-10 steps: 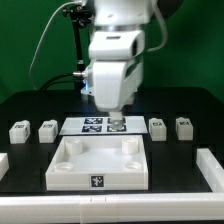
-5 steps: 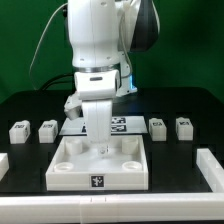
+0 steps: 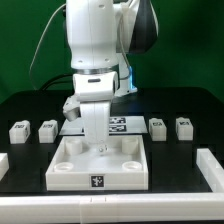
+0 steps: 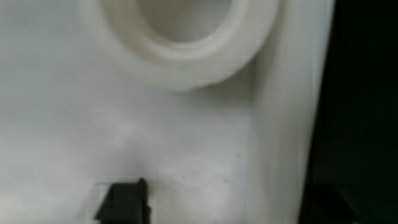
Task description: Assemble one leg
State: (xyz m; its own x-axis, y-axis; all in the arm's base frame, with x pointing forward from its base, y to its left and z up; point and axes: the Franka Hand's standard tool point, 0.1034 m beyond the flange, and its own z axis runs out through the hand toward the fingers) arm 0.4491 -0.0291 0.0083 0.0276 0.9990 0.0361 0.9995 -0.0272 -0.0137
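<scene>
Four small white legs with marker tags stand on the black table: two at the exterior view's left [image 3: 18, 131] [image 3: 48, 131] and two at its right [image 3: 157, 126] [image 3: 183, 127]. The large white tray-like piece [image 3: 70, 176] with round corner sockets lies in the middle. My gripper [image 3: 97, 143] is lowered onto its far part, away from every leg. In the wrist view the gripper [image 4: 231, 206] is open, one dark fingertip [image 4: 125, 202] showing, with the tray's white surface and a round socket [image 4: 178, 40] in front. It holds no leg.
The marker board [image 3: 122, 125] lies behind the tray, partly hidden by the arm. White rails run along the front [image 3: 110, 205] and at the right edge [image 3: 212, 170] of the table. A black cable hangs at the back left.
A second ago the arm was higher and further right, over the marker board. It then swung left and down onto the tray. Over the last half second it has shifted slightly left.
</scene>
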